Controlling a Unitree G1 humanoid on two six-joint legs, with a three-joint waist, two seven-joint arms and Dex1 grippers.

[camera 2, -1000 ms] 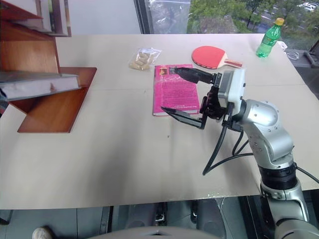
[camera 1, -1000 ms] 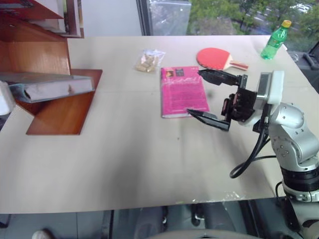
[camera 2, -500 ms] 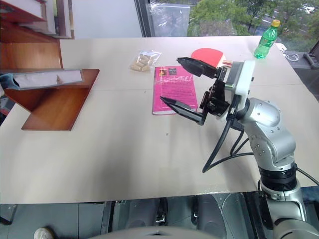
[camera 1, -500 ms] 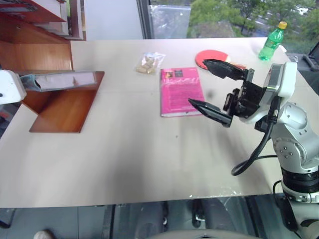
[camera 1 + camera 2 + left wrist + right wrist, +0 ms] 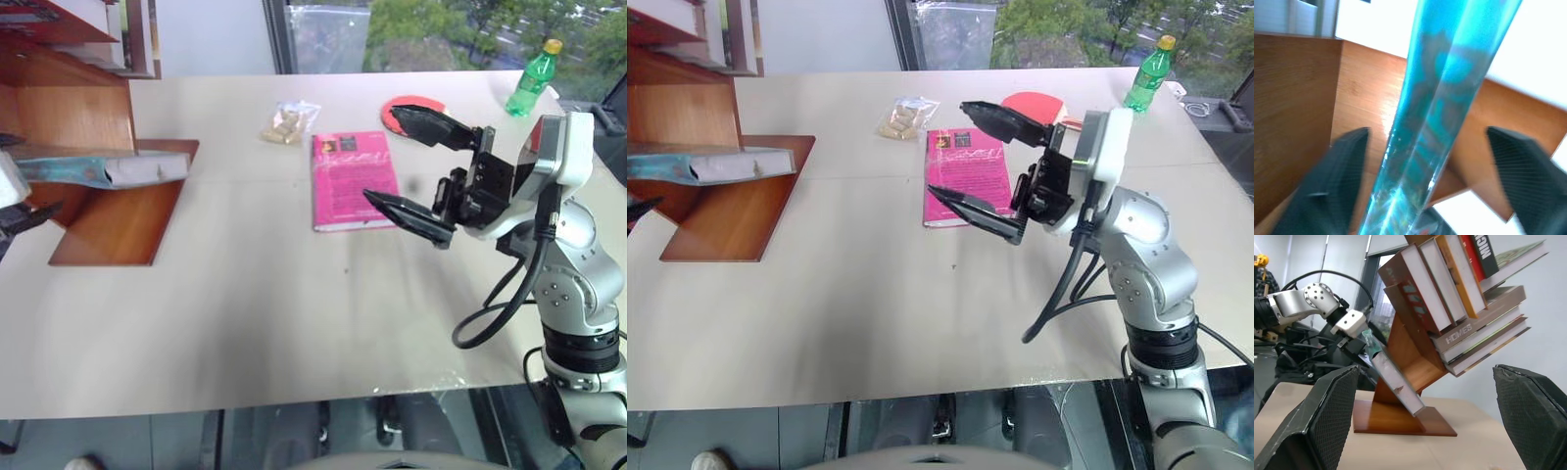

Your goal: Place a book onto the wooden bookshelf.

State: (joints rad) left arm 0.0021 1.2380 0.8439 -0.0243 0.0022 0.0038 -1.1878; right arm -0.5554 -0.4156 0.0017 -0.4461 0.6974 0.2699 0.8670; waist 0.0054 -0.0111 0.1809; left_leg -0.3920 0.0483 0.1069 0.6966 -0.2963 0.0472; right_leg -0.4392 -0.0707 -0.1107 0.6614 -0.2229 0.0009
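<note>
Daylight enters through the glass window (image 5: 323, 34) at the far edge of the pale beige table (image 5: 255, 323) and lights the scene brightly and evenly. Shadows on the table are soft and faint; a diffuse one lies under the open black two-fingered right gripper (image 5: 416, 162). The polished reddish-brown wooden bookshelf (image 5: 1366, 107) carries a pale glare streak in the left wrist view. In that view the worn teal-blue hardcover book (image 5: 1444, 93) is close, smeared and out of focus, the black fingers (image 5: 1332, 181) are blurred, and the background is overexposed to white. The right wrist view is sharper, and its near fingers (image 5: 1327, 416) are crisp.
</note>
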